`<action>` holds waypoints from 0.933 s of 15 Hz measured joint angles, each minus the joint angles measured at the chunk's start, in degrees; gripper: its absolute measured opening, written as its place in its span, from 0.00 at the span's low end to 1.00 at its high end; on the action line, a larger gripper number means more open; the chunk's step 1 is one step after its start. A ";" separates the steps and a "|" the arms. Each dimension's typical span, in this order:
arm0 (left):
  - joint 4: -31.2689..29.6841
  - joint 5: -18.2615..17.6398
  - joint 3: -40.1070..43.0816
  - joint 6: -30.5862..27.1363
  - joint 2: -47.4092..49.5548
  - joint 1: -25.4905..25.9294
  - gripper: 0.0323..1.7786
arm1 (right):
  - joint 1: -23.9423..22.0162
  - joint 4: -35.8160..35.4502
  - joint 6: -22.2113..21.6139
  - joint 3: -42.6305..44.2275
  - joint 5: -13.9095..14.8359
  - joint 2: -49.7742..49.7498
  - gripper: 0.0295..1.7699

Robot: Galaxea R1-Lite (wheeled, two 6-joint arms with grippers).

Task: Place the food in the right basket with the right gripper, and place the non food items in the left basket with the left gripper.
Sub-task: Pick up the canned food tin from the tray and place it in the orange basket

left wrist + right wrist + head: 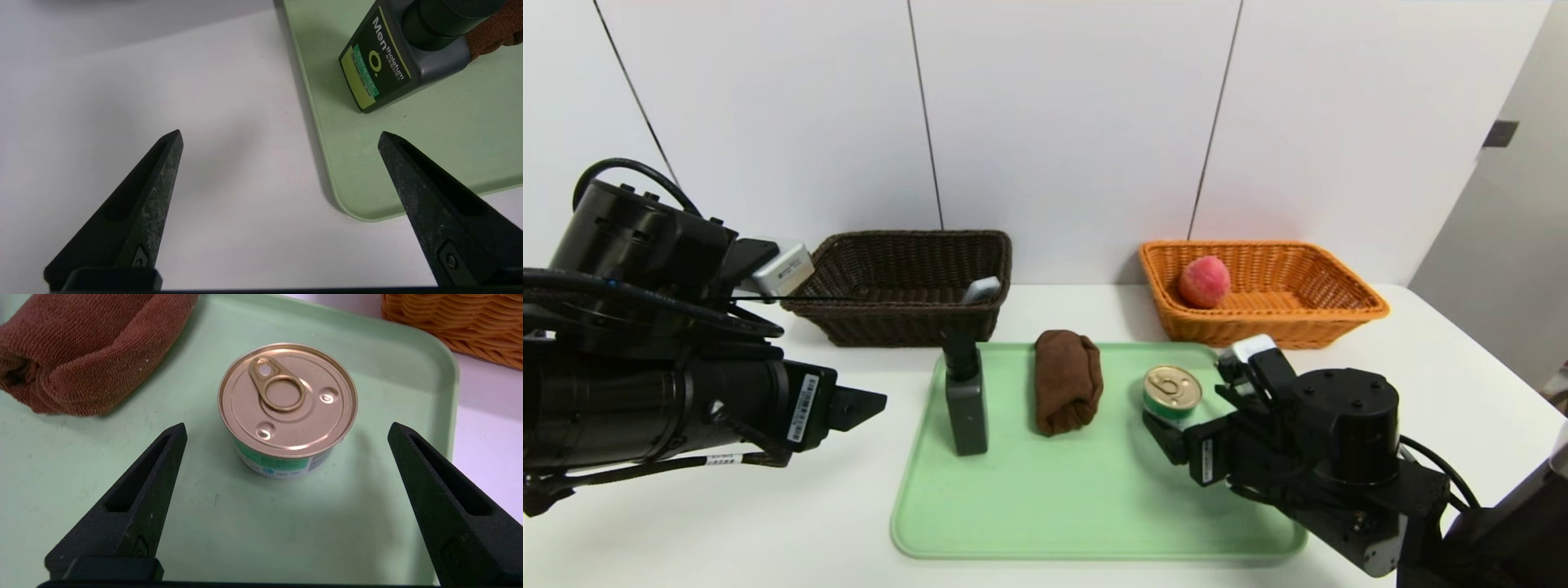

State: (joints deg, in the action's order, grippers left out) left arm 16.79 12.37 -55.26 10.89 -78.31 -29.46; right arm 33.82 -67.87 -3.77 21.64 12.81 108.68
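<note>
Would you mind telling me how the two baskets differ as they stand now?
The left basket is dark brown; the right basket is orange. The left basket holds a small grey item leaning at its front corner, while the right basket holds a peach. The left basket looks deeper with steeper walls; the right basket is shallower and flares outward. Both are woven, rectangular, and stand behind the tray against the wall.

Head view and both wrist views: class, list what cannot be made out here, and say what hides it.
- Grey object in the dark basket, head view: the wall hides most of it.
- Dark bottle, left wrist view: cap cut off by the picture's edge.
- Can label, right wrist view: print too small to read.
</note>
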 joint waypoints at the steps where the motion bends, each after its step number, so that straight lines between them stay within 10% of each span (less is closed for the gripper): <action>1: -0.01 0.00 0.02 0.02 0.00 0.00 0.95 | 0.00 -1.84 0.00 0.00 0.13 0.96 0.96; 14: 0.10 0.02 0.38 0.85 -0.33 -0.05 0.95 | -0.15 -4.55 -0.91 1.32 0.63 5.95 0.96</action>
State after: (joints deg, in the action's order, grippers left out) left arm 16.88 12.40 -54.88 11.74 -78.64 -29.51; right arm 33.67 -72.41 -4.68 22.95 13.45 114.63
